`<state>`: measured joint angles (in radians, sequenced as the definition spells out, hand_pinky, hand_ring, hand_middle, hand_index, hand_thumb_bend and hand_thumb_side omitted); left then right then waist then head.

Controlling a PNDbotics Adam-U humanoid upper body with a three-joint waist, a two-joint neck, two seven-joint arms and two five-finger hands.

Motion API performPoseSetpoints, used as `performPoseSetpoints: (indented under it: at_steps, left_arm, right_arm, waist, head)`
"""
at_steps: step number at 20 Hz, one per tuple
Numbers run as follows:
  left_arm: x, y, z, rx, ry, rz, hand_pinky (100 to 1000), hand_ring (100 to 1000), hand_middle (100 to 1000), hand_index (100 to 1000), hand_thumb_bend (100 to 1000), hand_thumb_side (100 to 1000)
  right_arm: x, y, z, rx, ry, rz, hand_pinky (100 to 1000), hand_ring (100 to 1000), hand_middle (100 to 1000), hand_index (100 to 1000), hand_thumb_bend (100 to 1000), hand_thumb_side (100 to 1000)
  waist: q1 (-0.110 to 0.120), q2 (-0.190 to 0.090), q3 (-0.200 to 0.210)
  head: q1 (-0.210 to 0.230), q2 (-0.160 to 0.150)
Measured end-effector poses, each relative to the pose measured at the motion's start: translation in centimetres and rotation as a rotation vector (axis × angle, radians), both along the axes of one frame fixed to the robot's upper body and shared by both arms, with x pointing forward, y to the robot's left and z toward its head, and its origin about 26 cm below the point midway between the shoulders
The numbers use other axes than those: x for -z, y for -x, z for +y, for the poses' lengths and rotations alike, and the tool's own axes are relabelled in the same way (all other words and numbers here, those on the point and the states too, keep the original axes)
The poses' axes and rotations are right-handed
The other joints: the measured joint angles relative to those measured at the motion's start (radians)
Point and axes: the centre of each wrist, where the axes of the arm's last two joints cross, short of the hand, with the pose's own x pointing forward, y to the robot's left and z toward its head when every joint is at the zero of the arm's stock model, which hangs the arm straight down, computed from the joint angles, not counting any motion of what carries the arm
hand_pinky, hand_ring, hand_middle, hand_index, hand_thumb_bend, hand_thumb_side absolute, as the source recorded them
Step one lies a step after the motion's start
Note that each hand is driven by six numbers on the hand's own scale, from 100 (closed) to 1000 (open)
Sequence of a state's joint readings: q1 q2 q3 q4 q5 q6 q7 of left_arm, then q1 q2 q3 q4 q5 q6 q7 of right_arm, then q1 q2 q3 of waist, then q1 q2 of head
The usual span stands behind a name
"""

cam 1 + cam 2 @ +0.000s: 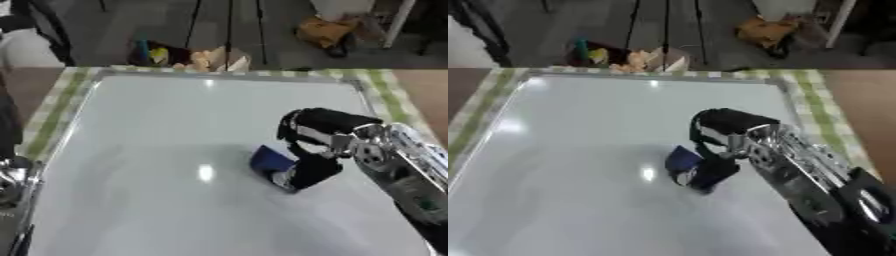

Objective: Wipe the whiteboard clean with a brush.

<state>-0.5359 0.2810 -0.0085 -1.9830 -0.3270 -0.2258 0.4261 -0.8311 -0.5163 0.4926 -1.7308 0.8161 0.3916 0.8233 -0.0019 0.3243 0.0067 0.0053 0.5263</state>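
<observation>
I find my right hand [319, 145] curled round the blue brush [271, 161], which sits pressed on the whiteboard [157, 150] slightly right of its centre. No marker traces show anywhere on the board; I judge the wiping largely done, though glare could hide faint marks. The board's metal frame lies well apart from the brush on the right, left and far sides, leaving open room there. My left hand shows only at the left edge.

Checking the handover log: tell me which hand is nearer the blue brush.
Right. The right hand is curled round the blue brush, holding it on the whiteboard. The left hand shows only at the left edge, well away from the brush.
</observation>
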Motion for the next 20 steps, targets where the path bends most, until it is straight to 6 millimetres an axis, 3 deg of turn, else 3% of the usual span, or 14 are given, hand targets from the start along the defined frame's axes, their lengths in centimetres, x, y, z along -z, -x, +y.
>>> performPoseSetpoints:
  at_steps: [5,15,20]
  left_arm:
    - [0.0,0.0,0.0,0.0,0.0,0.0,654,788,763,744,136,999]
    - [0.0,0.0,0.0,0.0,0.001,0.0,654,789,763,742,135,1000]
    - [0.0,0.0,0.0,0.0,0.002,0.001,654,789,763,742,135,999]
  right_arm:
    - [0.2,-0.3,-0.2,0.011,-0.016,0.015,677,833,806,166,457,623]
    - [1.6,-1.9,-0.8,0.095,-0.035,0.052,665,814,785,167,359,605]
    - [2.1,-2.4,-1.0,0.122,-0.038,0.066,662,811,781,167,376,562]
  waist:
    - [0.002,0.002,0.0]
    - [0.009,0.013,0.006]
    - [0.012,0.015,0.006]
  head:
    - [-0.005,0.0]
    - [-0.015,-0.001]
    - [-0.016,-0.001]
